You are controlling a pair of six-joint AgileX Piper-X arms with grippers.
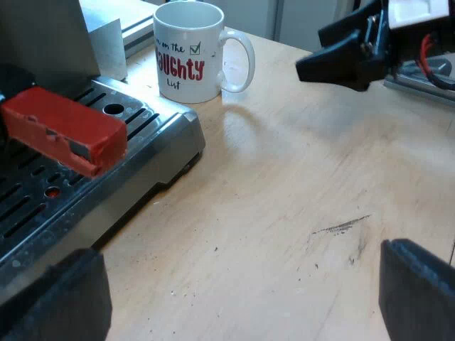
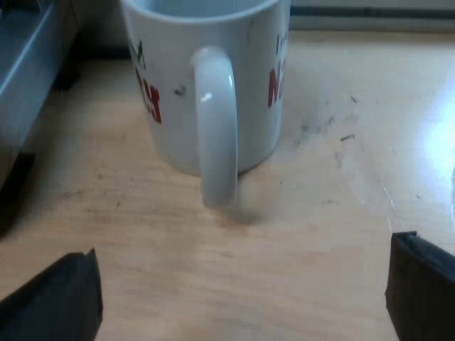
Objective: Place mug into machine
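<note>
The mug (image 2: 206, 78) stands upright on the wooden table (image 1: 284, 199), just off a corner of the machine's drip tray (image 1: 160, 153) (not yet on it). Its handle (image 2: 217, 128) faces the right claw (image 2: 242, 284), spread wide, probably to grasp it; the left claw (image 1: 242, 284) gapes empty too.

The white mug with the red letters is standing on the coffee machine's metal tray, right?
Not quite. The mug is white with red letters, but it is standing upright on the wooden table, beside the machine's metal tray, not on it. The left wrist view shows this.
</note>
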